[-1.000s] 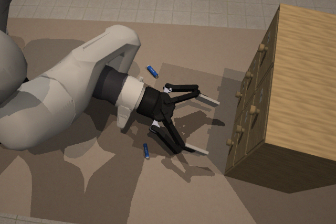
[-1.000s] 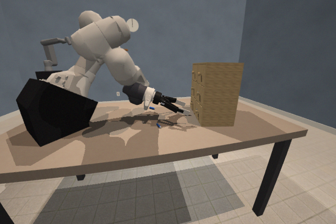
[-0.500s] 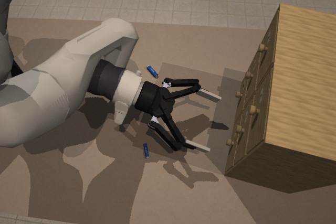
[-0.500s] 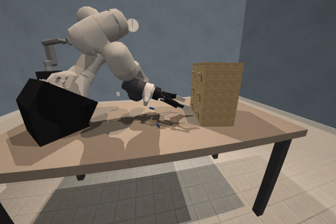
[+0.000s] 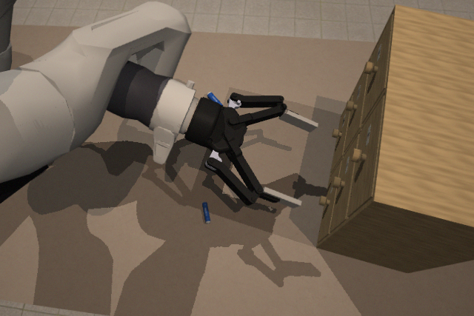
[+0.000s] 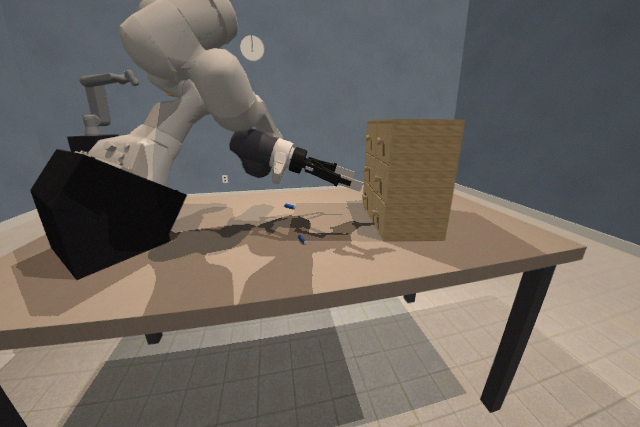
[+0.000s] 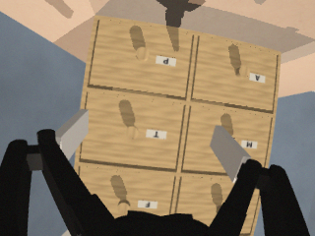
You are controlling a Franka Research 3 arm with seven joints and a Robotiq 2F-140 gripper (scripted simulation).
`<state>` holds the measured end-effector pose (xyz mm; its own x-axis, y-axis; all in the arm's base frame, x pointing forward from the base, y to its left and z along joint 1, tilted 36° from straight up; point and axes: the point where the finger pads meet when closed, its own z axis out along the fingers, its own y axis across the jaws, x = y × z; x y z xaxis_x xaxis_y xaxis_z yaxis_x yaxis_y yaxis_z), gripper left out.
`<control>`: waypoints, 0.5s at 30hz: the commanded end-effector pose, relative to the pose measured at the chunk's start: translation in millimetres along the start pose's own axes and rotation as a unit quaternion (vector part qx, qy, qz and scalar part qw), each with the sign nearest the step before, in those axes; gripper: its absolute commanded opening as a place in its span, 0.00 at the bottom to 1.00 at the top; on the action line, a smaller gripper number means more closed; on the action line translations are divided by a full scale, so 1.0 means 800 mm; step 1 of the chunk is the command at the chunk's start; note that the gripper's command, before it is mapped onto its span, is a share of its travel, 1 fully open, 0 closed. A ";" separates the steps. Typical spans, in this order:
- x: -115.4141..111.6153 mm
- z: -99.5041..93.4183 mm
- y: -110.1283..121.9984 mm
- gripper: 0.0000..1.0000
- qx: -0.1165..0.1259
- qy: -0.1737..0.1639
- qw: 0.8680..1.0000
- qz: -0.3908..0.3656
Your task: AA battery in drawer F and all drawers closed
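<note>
Top view: Shows gripper [image 5: 309,164] [image 6: 358,182] [image 7: 152,129] spread wide, released, with nothing between the fingers. Points at chest [image 5: 428,113] [image 6: 423,179] [image 7: 188,100], just short of the knobs. See far cell [image 5: 214,98] [image 6: 289,205], partly under the wrist, and near cell [image 5: 206,212] [image 6: 301,239], both blue and on the table. Cannot tell which is the AA; could carry off the wrong one if picked on colour alone. Read both before grasping.

Exterior view: Shows both cells lying loose, well apart, with chest upright. Looks shut all round. Could shove or tip chest if driven forward at this slant with fingers so wide. Could roll a cell away by brushing it on a low approach.

Wrist view: Letters upside down; easy to misread the row. Find F drawer [image 5: 367,167] [image 6: 387,140] [image 7: 98,197] in the chest's top row, above T, with F knob [image 5: 356,155] [image 6: 381,146] [image 7: 123,208] partly behind the gripper body. Could catch T instead if lined up too low. Once gripping, pull short: past half, would droop; near full length, would drop out.
</note>
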<state>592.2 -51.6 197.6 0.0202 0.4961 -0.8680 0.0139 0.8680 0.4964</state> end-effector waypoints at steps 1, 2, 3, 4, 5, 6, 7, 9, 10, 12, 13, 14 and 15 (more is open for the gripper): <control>-0.005 -0.003 0.000 1.00 0.001 0.006 1.000 0.003; -0.005 -0.003 0.000 1.00 0.001 0.006 1.000 0.003; -0.005 -0.003 0.000 1.00 0.001 0.006 1.000 0.003; -0.006 -0.003 0.000 1.00 0.001 0.006 1.000 0.003; -0.006 -0.003 0.000 1.00 0.001 0.006 1.000 0.003; -0.006 -0.003 0.000 1.00 0.001 0.006 1.000 0.003; -0.006 -0.003 0.000 1.00 0.001 0.006 1.000 0.003; -0.007 -0.003 0.000 1.00 0.001 0.006 1.000 0.003; -0.007 -0.003 0.000 1.00 0.001 0.008 1.000 0.003; -0.009 -0.005 0.000 1.00 0.000 0.016 1.000 0.003; -0.011 -0.006 0.000 1.00 0.000 0.023 1.000 0.003; -0.013 -0.008 0.000 1.00 0.000 0.032 0.999 0.003; -0.014 -0.011 0.000 1.00 0.000 0.044 0.999 0.003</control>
<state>585.1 -57.1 207.0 -0.0147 0.4956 -0.8684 0.0156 0.8685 0.4954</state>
